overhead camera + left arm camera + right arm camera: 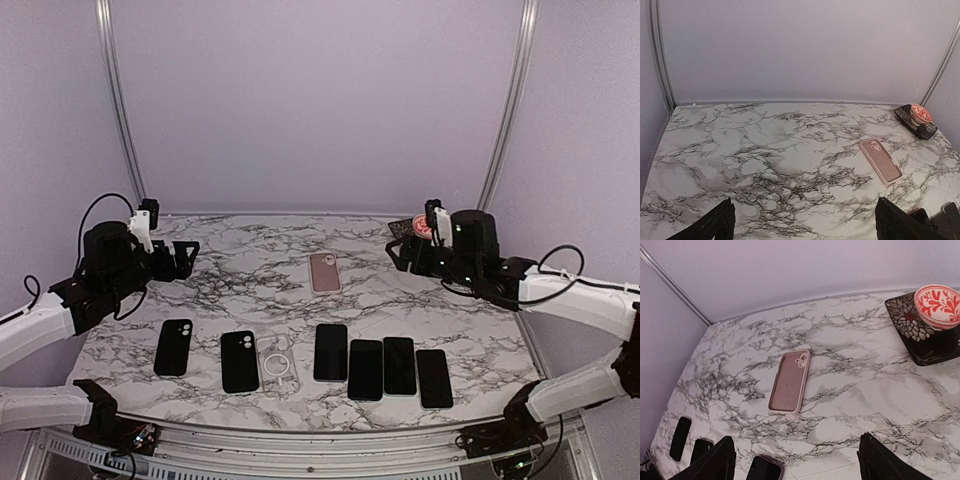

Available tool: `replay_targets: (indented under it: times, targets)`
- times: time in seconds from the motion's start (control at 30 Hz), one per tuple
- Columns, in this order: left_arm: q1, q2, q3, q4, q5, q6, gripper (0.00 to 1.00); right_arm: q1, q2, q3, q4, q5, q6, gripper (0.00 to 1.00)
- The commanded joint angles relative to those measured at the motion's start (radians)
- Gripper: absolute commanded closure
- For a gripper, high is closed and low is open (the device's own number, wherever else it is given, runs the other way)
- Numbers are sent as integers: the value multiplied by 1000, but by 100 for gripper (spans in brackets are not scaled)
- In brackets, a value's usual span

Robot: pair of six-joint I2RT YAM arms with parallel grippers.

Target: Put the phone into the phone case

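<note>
An empty pink phone case [324, 272] lies open side up at the table's middle back; both wrist views show it [880, 160] [789, 382]. Several dark-screened phones [365, 369] lie in a row near the front edge, and one with a purple rim [764, 469] shows in the right wrist view. My left gripper [188, 257] [802, 227] hovers open over the back left, holding nothing. My right gripper [399, 252] [797, 465] hovers open at the back right, also holding nothing, with the pink case ahead of its fingers.
Two black cases [174, 347] [239, 361] and a clear case [278, 363] lie front left beside the phones. A red-and-white bowl [937, 305] sits on a black patterned dish [920, 340] at the back right, close to my right gripper. Walls enclose the table.
</note>
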Motion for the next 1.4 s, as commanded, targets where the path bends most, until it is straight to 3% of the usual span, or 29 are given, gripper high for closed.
replay_targets:
  times: [0.0,0.1,0.23,0.37,0.47,0.6,0.93,1.17,1.37]
  targets:
    - [-14,138,92,-46,169,90,1,193,322,374,-333,265,-83,21]
    - [-27,207,136,-48,190,108,1,250,588,630,-527,352,-68,28]
    - [-32,218,118,-48,167,122,1,327,828,857,-661,357,-65,29]
    - [-33,174,78,-44,140,140,1,400,938,982,-791,328,-23,16]
    - [-35,152,63,-23,140,143,1,438,964,994,-873,293,15,2]
    - [-40,162,61,-20,140,141,1,475,968,944,-923,210,73,1]
    - [-51,149,55,-24,118,153,1,511,946,902,-966,214,125,2]
    - [-54,152,52,-23,113,159,1,374,962,945,-846,246,39,2]
    - [-55,158,49,-24,97,169,1,271,1071,1108,-777,296,-25,3]
